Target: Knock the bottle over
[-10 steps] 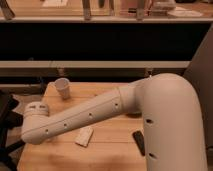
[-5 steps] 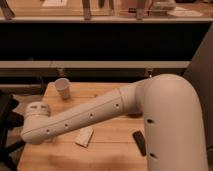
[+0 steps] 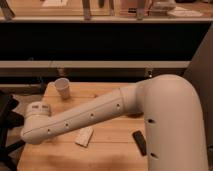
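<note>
My arm (image 3: pixel 95 116) stretches across the bench (image 3: pixel 110 150) toward its left edge; my fingers are out of sight there, past the cup (image 3: pixel 62 88) at the far-left corner.

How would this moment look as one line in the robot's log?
arm: stretched left across table | tool: out of view | bottle: not visible | cup: upright, far left

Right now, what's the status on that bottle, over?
Gripper out of view, past the arm at table's left. No bottle visible. On table: paper cup, white bar, dark object.
</note>
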Robot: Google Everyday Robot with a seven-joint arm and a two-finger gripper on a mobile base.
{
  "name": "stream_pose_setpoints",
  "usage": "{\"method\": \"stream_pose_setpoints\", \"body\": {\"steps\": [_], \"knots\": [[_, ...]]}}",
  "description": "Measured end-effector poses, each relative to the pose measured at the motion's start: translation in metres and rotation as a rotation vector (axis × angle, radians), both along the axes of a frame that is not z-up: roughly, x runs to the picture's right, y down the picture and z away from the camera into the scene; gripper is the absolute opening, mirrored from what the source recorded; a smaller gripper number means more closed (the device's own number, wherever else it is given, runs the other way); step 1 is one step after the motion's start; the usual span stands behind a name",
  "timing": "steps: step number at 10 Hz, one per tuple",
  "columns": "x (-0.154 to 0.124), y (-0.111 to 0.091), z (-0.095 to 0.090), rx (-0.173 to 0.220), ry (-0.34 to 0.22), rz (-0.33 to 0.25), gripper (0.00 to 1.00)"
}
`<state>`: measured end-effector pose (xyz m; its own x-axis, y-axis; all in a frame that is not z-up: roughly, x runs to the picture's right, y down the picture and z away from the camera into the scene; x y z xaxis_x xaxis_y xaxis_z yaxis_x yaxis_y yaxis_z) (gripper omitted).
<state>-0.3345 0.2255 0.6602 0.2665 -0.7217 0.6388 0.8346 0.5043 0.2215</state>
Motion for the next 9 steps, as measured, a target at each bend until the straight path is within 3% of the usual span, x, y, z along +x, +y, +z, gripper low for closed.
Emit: {"method": "stream_pose_setpoints", "body": {"steps": [5, 9], "knots": [[0.001, -0.016, -0.001, 0.014, -0.005, 0.030, 0.01], [0.001, -0.043, -0.014, 0.063, -0.006, 0.048, 0.01]]}}
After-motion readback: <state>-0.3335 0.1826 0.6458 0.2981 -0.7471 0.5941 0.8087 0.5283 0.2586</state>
